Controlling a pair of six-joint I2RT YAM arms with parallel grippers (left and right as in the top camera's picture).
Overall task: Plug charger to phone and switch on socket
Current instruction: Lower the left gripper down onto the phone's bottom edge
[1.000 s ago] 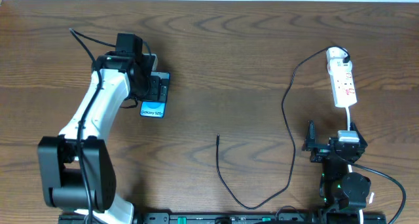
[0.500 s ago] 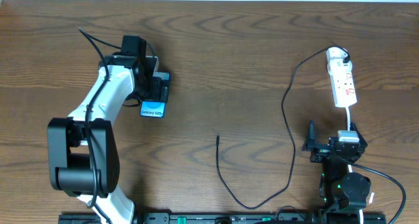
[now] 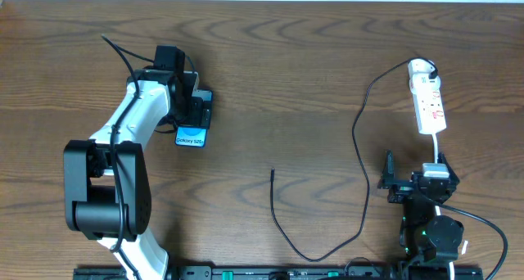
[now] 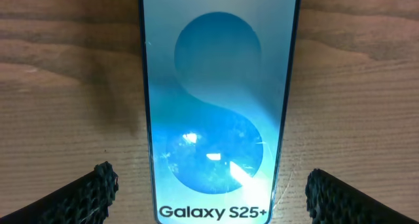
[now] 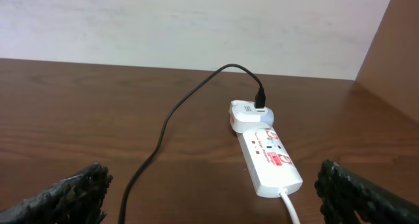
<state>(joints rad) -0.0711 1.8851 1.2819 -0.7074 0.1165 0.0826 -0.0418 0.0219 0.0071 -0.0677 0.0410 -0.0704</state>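
The brown wood-grain surface (image 3: 270, 75) fills the frame. Over the last second the white-and-black left arm (image 3: 131, 124) has swung its elbow and shoulder in from the lower left, while the left gripper (image 3: 193, 110) has barely shifted at the upper left. It hangs with jaws wide over the phone (image 4: 219, 106), a slim dark-edged slab with a glossy pale-blue screen. The ribbed black fingers (image 4: 85, 194) sit clear of the phone's edges on both sides. This looks like lining up over the phone, with no grasp made yet. The right gripper (image 5: 216, 201) has not moved at the lower right and is spread open and empty, facing the socket (image 3: 428, 100). That is a narrow white plastic strip with red markings at the upper right. The charger (image 3: 360, 149), a thin, limp black cable, runs from the socket's rounded end in a loop along the bottom edge. Its small plug tip (image 3: 273, 172) lies loose at centre, well apart from the phone, so the phone is not plugged in yet.
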